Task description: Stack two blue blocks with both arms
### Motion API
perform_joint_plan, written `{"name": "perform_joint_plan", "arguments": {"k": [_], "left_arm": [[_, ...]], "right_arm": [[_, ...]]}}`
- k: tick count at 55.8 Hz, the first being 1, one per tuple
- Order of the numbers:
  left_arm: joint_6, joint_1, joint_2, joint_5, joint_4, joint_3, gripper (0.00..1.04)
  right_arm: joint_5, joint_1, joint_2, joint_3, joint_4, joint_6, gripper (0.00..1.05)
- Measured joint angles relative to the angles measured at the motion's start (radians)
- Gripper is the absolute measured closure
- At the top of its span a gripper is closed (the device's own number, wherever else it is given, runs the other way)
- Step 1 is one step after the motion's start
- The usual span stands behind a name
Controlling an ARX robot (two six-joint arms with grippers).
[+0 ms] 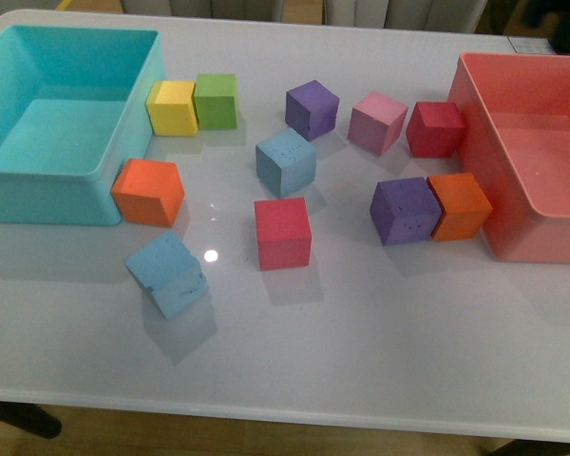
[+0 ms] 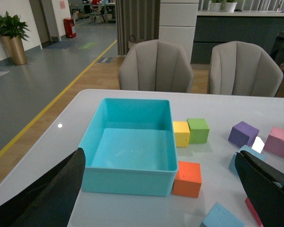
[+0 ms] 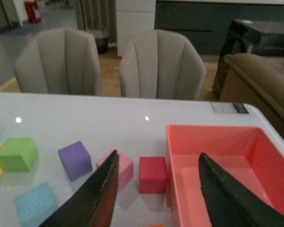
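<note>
One light blue foam block (image 1: 285, 161) sits at an angle near the middle of the desk (image 1: 380, 361), its faces pitted. The other blue block (image 1: 168, 274) lies front-left, turned askew, well apart.

Open tabletop (image 1: 361, 332) around near blue block (image 1: 168, 274) (orange cube (image 1: 148, 191) just behind)

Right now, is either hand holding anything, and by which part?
Nothing is held. The left hand and the right hand are open and empty. The middle blue block and the near blue block sit free on the table.
</note>
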Motion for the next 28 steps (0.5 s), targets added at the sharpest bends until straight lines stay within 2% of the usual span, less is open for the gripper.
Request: {"name": "perform_joint_plan", "arguments": {"k": [4, 15, 28], "left_arm": [[0.0, 0.0, 0.0, 0.0, 0.0, 0.0, 0.09], [0.0, 0.0, 0.0, 0.0, 0.0, 0.0, 0.09], [0.0, 0.0, 0.0, 0.0, 0.0, 0.0, 0.09]], "right_arm": [[-0.03, -0.027, -0.046, -0.069, 0.065, 0.006, 0.68], [-0.095, -0.093, -0.167, -0.227, 0.046, 0.01, 1.02], [-0.152, -0.153, -0.36, -0.336, -0.032, 0.013, 1.03]]}}
